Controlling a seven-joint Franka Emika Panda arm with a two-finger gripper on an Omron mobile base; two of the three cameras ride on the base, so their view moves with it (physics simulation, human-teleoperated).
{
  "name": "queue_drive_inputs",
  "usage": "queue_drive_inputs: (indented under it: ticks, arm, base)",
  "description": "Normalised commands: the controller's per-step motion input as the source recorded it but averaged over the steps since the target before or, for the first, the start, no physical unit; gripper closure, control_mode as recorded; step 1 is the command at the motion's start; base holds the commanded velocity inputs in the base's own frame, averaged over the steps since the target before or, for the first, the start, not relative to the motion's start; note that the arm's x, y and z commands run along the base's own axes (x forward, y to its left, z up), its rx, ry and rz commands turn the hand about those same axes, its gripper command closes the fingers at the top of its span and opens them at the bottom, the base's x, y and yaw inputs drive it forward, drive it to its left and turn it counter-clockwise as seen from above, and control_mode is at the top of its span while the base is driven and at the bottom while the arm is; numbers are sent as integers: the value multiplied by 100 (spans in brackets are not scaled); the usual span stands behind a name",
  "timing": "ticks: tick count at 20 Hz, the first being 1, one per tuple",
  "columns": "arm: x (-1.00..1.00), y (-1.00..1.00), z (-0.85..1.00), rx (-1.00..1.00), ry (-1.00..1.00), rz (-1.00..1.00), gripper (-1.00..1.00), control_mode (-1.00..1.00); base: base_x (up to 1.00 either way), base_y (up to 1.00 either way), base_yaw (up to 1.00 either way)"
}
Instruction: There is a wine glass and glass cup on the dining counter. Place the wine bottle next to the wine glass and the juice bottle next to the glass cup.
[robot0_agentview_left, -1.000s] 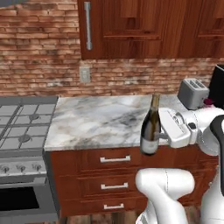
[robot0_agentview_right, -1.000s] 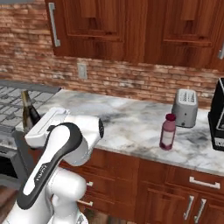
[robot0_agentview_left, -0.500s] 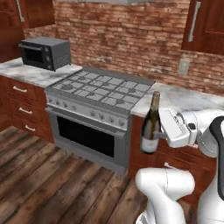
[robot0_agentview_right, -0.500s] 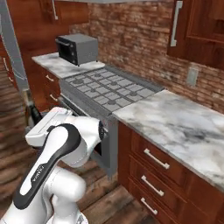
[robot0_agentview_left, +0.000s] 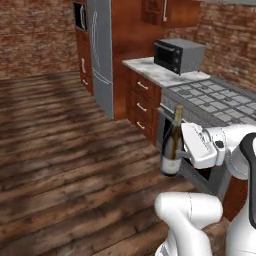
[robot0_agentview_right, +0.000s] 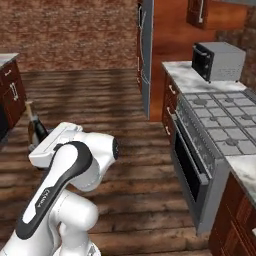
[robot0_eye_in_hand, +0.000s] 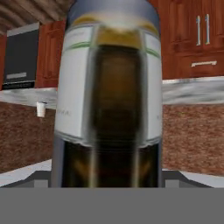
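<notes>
Hand: the hand (robot0_agentview_left: 184, 152) is closed round the wine bottle (robot0_agentview_left: 172, 145), held upright at centre right of the left base view.
Done: wine bottle picked up.
Left: both bottles are yet to be placed.

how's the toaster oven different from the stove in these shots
The toaster oven is a small grey box sitting up on the marble counter; the stove is a large unit standing on the wood floor. The toaster oven's top is plain, while the stove's top carries burner grates. Both have dark glass doors.
</notes>
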Motion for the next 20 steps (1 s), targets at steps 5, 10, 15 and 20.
queue_drive_inputs:
  ticks: [5, 10, 15, 20]
  arm:
    - [0, 0, 0, 0, 0, 0, 100, 100]
    - [0, 0, 0, 0, 0, 0, 100, 100]
    - [0, 0, 0, 0, 0, 0, 100, 100]
    - [0, 0, 0, 0, 0, 0, 100, 100]
  base:
    - [0, 0, 82]
    - [18, -2, 71]
    - [86, -36, 34]
    - [100, -50, 1]
